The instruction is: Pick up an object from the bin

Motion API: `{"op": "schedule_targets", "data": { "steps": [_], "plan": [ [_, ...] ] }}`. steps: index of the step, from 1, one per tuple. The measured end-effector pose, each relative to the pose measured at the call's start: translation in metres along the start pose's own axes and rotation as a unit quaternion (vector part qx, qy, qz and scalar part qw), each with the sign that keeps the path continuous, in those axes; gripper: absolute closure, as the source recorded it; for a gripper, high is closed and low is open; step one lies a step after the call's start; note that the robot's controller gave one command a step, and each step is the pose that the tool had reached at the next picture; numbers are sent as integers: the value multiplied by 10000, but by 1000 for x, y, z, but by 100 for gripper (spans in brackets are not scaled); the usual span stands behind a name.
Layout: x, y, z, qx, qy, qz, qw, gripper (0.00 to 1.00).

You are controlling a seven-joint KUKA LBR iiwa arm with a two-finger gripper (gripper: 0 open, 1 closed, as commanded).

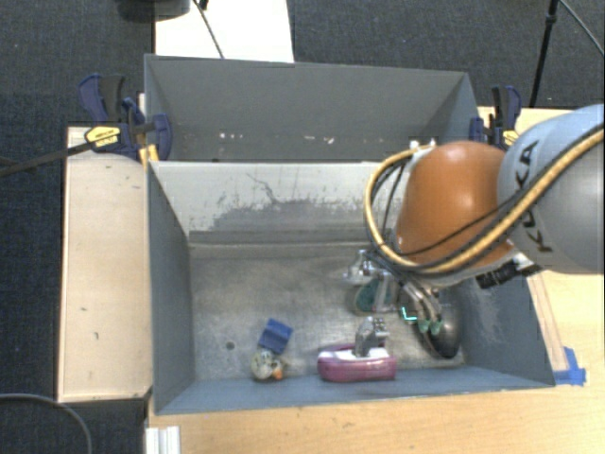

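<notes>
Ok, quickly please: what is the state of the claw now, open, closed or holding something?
Claw: cannot be told, open or closed. It sits right over the purple oblong thing by the front wall of the bin.

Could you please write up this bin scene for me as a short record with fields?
container: grey metal bin
tool position: the tool is low over the near right part of the floor, directly above the purple oblong thing
contact: cannot tell whether it touches that thing
purple thing's pose: lying flat along the near wall
other things: small blue block and pale roundish thing close together to the left; dark rounded thing to the right
</notes>
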State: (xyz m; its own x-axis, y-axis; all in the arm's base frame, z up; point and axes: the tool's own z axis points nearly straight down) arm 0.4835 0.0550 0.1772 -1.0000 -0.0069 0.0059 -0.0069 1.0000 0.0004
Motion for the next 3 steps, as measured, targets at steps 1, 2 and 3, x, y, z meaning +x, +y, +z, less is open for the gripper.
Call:
{"op": "schedule_targets", "data": {
  "steps": [1, 2, 3],
  "plan": [
    [-21, -56, 76, -7, -115, -484, 9988, 0],
    [-46, -122, 95, -75, -46, -320, 9994, 0],
    [-45, -121, 95, -61, -41, -333, 9994, 100]
  ]
}}
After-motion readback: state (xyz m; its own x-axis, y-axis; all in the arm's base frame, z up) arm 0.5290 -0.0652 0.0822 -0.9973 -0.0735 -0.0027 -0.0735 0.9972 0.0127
